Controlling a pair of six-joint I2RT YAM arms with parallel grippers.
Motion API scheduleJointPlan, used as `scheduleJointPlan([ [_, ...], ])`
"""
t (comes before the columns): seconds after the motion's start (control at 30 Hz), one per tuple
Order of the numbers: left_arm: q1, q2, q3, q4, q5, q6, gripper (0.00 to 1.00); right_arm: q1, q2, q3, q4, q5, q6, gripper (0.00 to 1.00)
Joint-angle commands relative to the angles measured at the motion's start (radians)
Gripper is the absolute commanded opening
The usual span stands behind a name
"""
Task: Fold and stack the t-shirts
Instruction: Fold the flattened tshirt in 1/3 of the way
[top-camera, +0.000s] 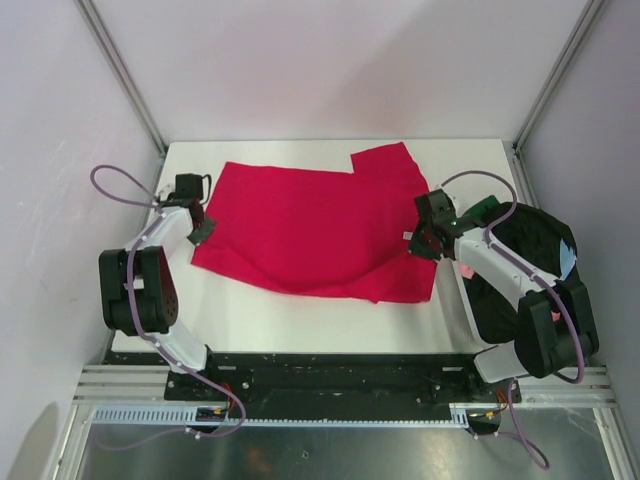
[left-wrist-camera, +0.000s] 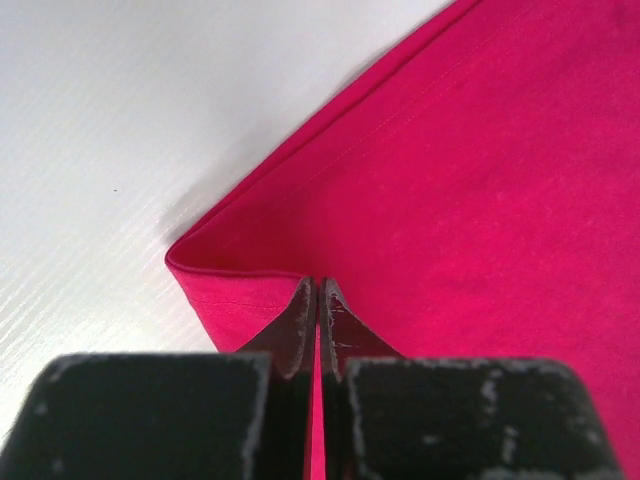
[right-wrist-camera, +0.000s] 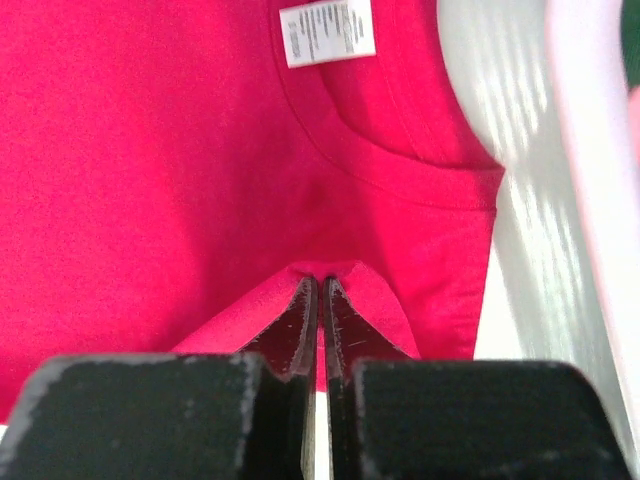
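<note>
Where the smooth white worktop (top-camera: 300, 320) carries it, the soft bright red cloth t-shirt (top-camera: 310, 225) lies spread and rippled. Left wrist: left claw (left-wrist-camera: 317, 288) pinches its stitched corner. Right wrist: right claw (right-wrist-camera: 318, 285) pinches a fold near its white neck label (right-wrist-camera: 327, 30).

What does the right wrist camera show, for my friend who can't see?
Shut jaws pinch a raised fold of the red t-shirt, which fills most of the view. Its white neck label sits at the top by the collar; white table shows on the right.
</note>
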Motion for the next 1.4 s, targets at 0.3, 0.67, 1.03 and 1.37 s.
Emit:
scheduleJointPlan([
  [0.3, 0.028, -0.003, 0.052, 0.013, -0.015, -0.047, 0.0, -0.078, 0.03, 0.055, 0.046, -0.018, -0.055, 0.0],
  [0.67, 0.056, 0.011, 0.071, 0.027, 0.01, -0.057, 0.0, -0.105, 0.046, 0.058, 0.069, -0.031, -0.063, 0.0],
  [1.03, 0.066, 0.049, 0.119, 0.051, 0.048, -0.065, 0.0, -0.114, 0.094, 0.118, 0.078, -0.02, -0.068, 0.0],
  [1.37, 0.075, 0.055, 0.131, 0.063, 0.065, -0.067, 0.0, -0.139, 0.092, 0.123, 0.067, -0.004, -0.072, 0.0],
])
